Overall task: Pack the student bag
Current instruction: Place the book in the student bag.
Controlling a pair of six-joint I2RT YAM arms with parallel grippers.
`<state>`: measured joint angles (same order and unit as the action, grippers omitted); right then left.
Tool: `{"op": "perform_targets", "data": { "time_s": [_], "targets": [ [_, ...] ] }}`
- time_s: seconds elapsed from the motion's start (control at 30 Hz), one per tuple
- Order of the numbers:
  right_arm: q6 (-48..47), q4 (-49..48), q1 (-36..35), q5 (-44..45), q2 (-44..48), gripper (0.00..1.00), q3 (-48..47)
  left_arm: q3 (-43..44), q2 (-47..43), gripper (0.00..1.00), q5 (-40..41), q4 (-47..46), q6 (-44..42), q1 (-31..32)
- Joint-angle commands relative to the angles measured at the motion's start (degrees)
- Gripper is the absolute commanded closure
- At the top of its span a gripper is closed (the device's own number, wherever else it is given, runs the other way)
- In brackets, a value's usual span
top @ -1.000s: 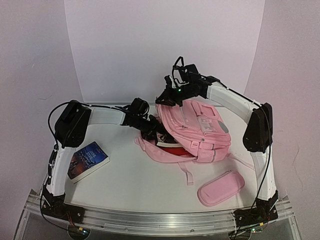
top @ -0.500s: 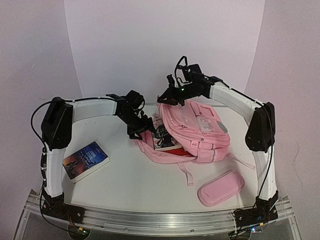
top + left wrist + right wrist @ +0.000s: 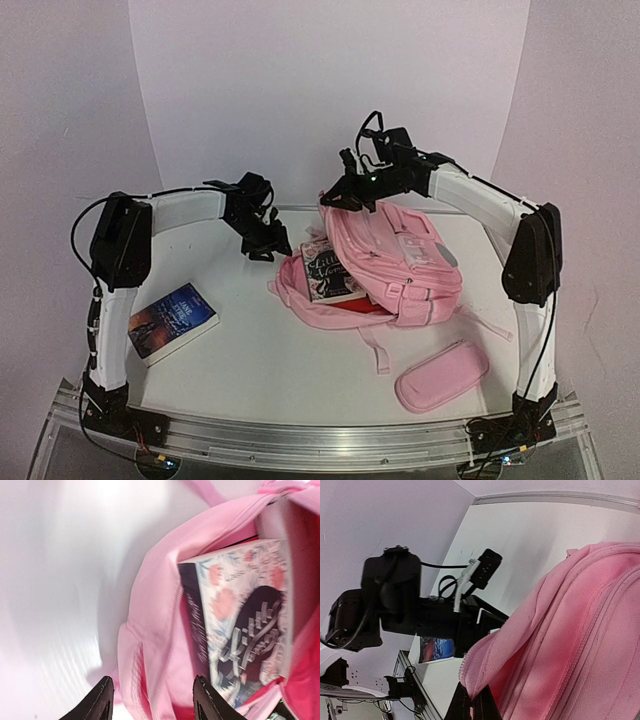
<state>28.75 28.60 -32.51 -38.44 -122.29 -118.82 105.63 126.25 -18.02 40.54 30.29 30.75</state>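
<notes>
The pink student bag (image 3: 405,262) lies on the white table with its mouth facing left. A book with a floral cover (image 3: 328,274) rests inside the mouth. My left gripper (image 3: 267,247) hangs just left of the bag, open, with nothing between its fingers. In the left wrist view the left gripper (image 3: 155,702) hovers over the bag's lower lip (image 3: 150,630), with the floral book (image 3: 240,620) beyond. My right gripper (image 3: 336,202) is shut on the bag's upper zip edge and holds it up; in the right wrist view the right gripper (image 3: 472,706) pinches the pink fabric (image 3: 580,630).
A blue book (image 3: 172,320) lies on the table at the front left, also seen in the right wrist view as the blue book (image 3: 437,649). A small oblong pink pencil case (image 3: 442,375) lies front right. A loose strap (image 3: 372,348) trails toward the front.
My left gripper opened at the bag's mouth, left the floral book inside and drew back to the left. The right gripper has stayed shut on the bag's edge.
</notes>
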Motion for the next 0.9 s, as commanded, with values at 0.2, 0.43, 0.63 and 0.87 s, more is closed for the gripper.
{"op": "perform_targets", "data": {
  "time_s": [0.2,0.43,0.63,0.87],
  "targets": [
    [-0.6,-3.4,0.3,-2.9,7.6,1.0,2.7,11.0,8.3,0.46,2.9,1.2,-8.2,0.4],
    [-0.5,-3.3,0.4,-3.3,8.5,1.0,4.2,16.5,12.4,0.39,3.3,5.3,-17.0,1.8],
    [-0.3,-3.3,0.4,-3.7,8.6,1.0,4.7,13.8,11.7,0.37,10.3,6.0,-22.8,3.5],
    [0.1,-3.1,0.6,-4.2,8.7,1.0,5.9,13.7,11.7,0.55,20.9,5.0,-25.8,3.9]
  ]
}}
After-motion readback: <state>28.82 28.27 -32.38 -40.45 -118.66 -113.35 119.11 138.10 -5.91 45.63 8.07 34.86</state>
